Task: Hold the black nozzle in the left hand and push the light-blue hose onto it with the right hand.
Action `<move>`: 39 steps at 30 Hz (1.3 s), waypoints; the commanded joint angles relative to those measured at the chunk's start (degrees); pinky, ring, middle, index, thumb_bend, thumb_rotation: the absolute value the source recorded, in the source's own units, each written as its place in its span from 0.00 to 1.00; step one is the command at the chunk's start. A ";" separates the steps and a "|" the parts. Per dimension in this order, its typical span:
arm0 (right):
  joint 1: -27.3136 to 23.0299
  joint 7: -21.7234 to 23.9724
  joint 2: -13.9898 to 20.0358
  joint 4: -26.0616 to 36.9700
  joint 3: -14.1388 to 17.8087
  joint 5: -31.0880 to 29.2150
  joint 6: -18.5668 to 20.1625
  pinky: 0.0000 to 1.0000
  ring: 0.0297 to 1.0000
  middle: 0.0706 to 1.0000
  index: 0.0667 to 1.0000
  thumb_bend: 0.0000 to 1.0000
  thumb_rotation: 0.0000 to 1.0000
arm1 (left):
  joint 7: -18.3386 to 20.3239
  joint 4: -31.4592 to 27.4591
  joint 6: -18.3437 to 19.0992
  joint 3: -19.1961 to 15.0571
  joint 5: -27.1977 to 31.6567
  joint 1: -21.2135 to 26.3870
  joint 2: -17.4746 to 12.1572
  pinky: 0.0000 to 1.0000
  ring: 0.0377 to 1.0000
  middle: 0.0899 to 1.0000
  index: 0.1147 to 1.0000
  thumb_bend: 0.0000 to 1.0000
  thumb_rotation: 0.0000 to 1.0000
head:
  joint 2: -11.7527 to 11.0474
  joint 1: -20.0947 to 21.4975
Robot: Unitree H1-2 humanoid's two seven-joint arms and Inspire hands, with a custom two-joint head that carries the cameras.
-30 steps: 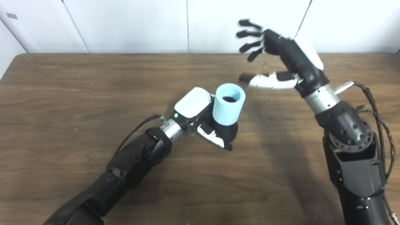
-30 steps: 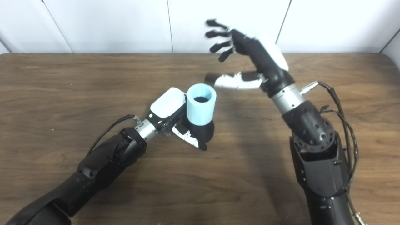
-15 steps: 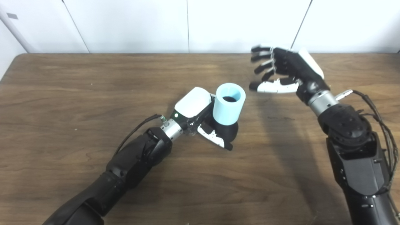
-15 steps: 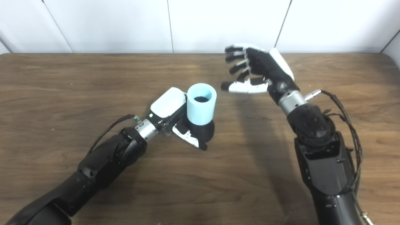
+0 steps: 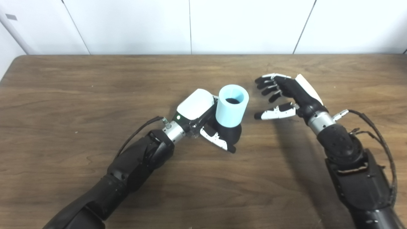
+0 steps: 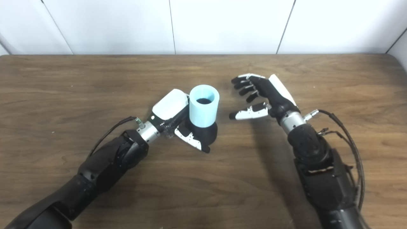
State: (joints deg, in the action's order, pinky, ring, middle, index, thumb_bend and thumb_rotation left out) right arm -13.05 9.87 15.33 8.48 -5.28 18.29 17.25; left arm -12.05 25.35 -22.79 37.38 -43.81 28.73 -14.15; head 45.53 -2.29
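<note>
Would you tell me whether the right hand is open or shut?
Open: the right hand holds nothing, fingers spread, apart from the light-blue hose.

Both head cameras look steeply down from the robot's side onto the wooden counter (image 5: 79, 95), facing the white wall panels (image 6: 222, 25); side by side, they share nearly everything.
</note>
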 commanded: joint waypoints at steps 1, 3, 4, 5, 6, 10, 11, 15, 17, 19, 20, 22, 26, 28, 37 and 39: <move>-0.35 -3.33 -1.21 -0.47 1.77 -1.08 -4.03 0.55 0.66 0.70 0.71 0.69 0.04 | 6.25 3.71 1.99 1.63 -1.57 -4.99 -2.13 0.33 0.41 0.35 0.45 0.52 0.00 | 0.02 0.02; 0.07 -4.86 -2.20 -1.86 2.37 -1.51 -6.10 0.54 0.65 0.70 0.71 0.69 0.01 | 6.52 3.62 1.94 1.71 -1.50 -5.04 -2.27 0.35 0.41 0.36 0.45 0.52 0.00 | 0.04 0.10; 0.27 -5.77 -2.56 -2.71 2.52 -1.25 -7.52 0.54 0.66 0.71 0.72 0.68 0.00 | 7.36 3.23 2.45 1.61 -1.10 -5.16 -2.32 0.35 0.41 0.36 0.45 0.52 0.00 | 0.06 0.18; 0.45 -6.67 -2.91 -3.56 2.63 -0.86 -8.61 0.54 0.66 0.71 0.72 0.68 0.00 | 8.59 2.71 3.26 1.47 -0.61 -5.28 -2.34 0.36 0.41 0.36 0.45 0.52 0.00 | 0.04 0.21; 0.63 -7.57 -3.26 -4.45 2.71 -0.55 -9.77 0.54 0.66 0.71 0.73 0.68 0.00 | 9.83 2.04 4.42 1.27 -0.30 -5.45 -2.34 0.37 0.43 0.37 0.45 0.52 0.00 | -0.04 0.05; 1.01 -10.16 -4.93 -6.87 3.63 -1.39 -11.74 0.53 0.64 0.70 0.73 0.68 0.01 | 16.44 -2.36 10.55 0.88 -0.53 -5.89 -2.96 0.52 0.62 0.65 0.63 0.74 0.13 | 0.09 -0.17; 1.07 -10.72 -5.40 -7.32 3.97 -1.77 -11.99 0.52 0.63 0.70 0.73 0.68 0.01 | 18.71 -3.87 12.69 0.76 -0.63 -5.97 -3.20 0.57 0.69 0.74 0.73 0.82 0.18 | 0.11 -0.16; 1.39 -12.07 -6.68 -8.15 4.85 -2.78 -12.96 0.51 0.63 0.70 0.73 0.68 0.01 | 25.35 -9.81 21.44 -0.39 -2.15 -6.45 -3.78 0.82 0.95 0.97 0.97 0.97 0.29 | 0.01 -0.34; 1.46 -12.28 -6.75 -8.33 4.99 -2.92 -13.42 0.51 0.63 0.71 0.73 0.68 0.01 | 27.06 -11.85 24.27 -0.84 -2.78 -6.64 -4.10 0.91 0.99 0.99 0.99 0.99 0.30 | 0.00 -0.36; 1.60 -12.50 -6.92 -7.94 5.18 -2.90 -13.17 0.52 0.63 0.70 0.73 0.68 0.01 | 27.22 -12.92 25.61 -1.12 -3.72 -6.90 -4.52 0.95 1.00 1.00 1.00 1.00 0.31 | -0.03 -0.36; 1.65 -12.58 -6.99 -7.80 5.23 -2.91 -13.03 0.52 0.63 0.70 0.73 0.68 0.01 | 27.25 -13.23 26.02 -1.18 -4.03 -7.01 -4.64 0.95 1.00 1.00 1.00 1.00 0.31 | -0.03 -0.36; 1.72 -12.59 -7.04 -7.63 5.46 -3.19 -12.93 0.53 0.63 0.71 0.73 0.69 0.02 | 27.54 -13.42 26.56 -1.33 -4.46 -7.23 -4.86 0.96 1.00 1.00 1.00 1.00 0.30 | 0.03 -0.27; 1.78 -12.57 -7.08 -7.32 5.63 -3.39 -12.75 0.53 0.62 0.70 0.72 0.70 0.02 | 28.12 -13.52 26.82 -1.57 -5.02 -7.57 -5.00 0.96 1.00 1.00 1.00 1.00 0.29 | 0.09 -0.25; 1.87 -12.63 -7.10 -7.13 5.60 -3.40 -12.87 0.53 0.62 0.70 0.72 0.71 0.02 | 28.46 -13.51 26.89 -1.67 -5.31 -7.76 -5.00 0.98 1.00 1.00 1.00 0.98 0.28 | 0.22 -0.20; 1.94 -12.38 -6.82 -7.21 5.48 -3.80 -13.28 0.53 0.62 0.69 0.72 0.72 0.01 | 28.83 -14.37 28.03 -2.53 -6.53 -8.04 -5.11 0.98 1.00 1.00 1.00 0.95 0.28 | 0.41 -0.42; 1.95 -12.31 -6.87 -7.24 5.55 -4.06 -13.26 0.53 0.62 0.69 0.72 0.72 0.00 | 29.37 -15.24 28.88 -3.23 -6.85 -8.15 -5.23 0.99 1.00 1.00 1.00 0.95 0.28 | 0.41 -0.42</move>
State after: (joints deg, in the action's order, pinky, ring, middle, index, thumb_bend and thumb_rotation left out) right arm -10.14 -2.07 7.81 -0.61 -0.15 14.71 6.17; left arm 9.71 6.32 -1.35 34.06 -47.33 25.34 -14.88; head 45.88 -2.64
